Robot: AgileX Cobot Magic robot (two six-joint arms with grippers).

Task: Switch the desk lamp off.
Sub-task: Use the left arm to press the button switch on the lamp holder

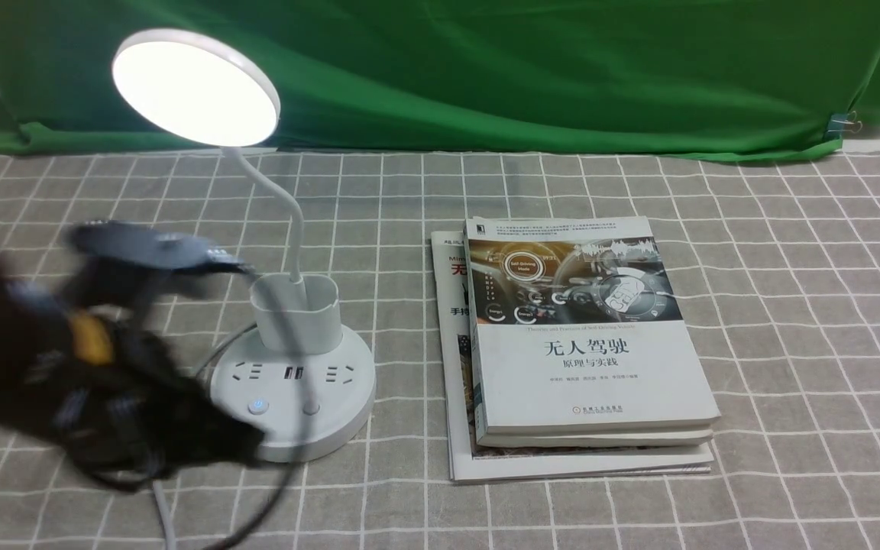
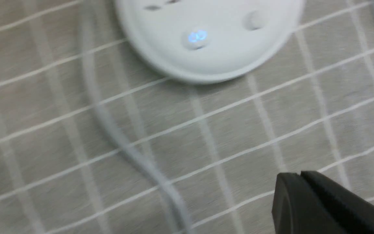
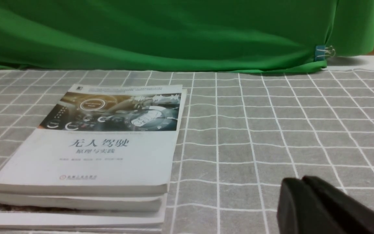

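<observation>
Blurred, your left arm (image 1: 104,367) fills the space nearest the camera, on the near-left side of the lamp base (image 1: 344,428), which is your landmark here. Left claw (image 2: 300,176): its two dark fingers are pressed together at the tips, nothing visible between them. The desk lamp is the base itself plus what stands on it, on the left part of the table (image 1: 409,504); its round head (image 1: 195,92) hangs above and beyond the base, shining bright white. Two buttons sit on the near part of the base top: one with a blue glow (image 1: 258,406), one plain (image 2: 255,19). Progress, as you'd judge it: the arm is brought close to the base, but the switching-off is undone, since the head is lit. No contact with either button shows. Left for you: line up the closed tips, press, check that the light dies. The blue one looks the likelier switch, though the pictures don't prove it. Right claw (image 3: 304,182): tips together too, no part in the job that you can see. Books (image 1: 593,382) lie to the right of the base, not involved.
</observation>
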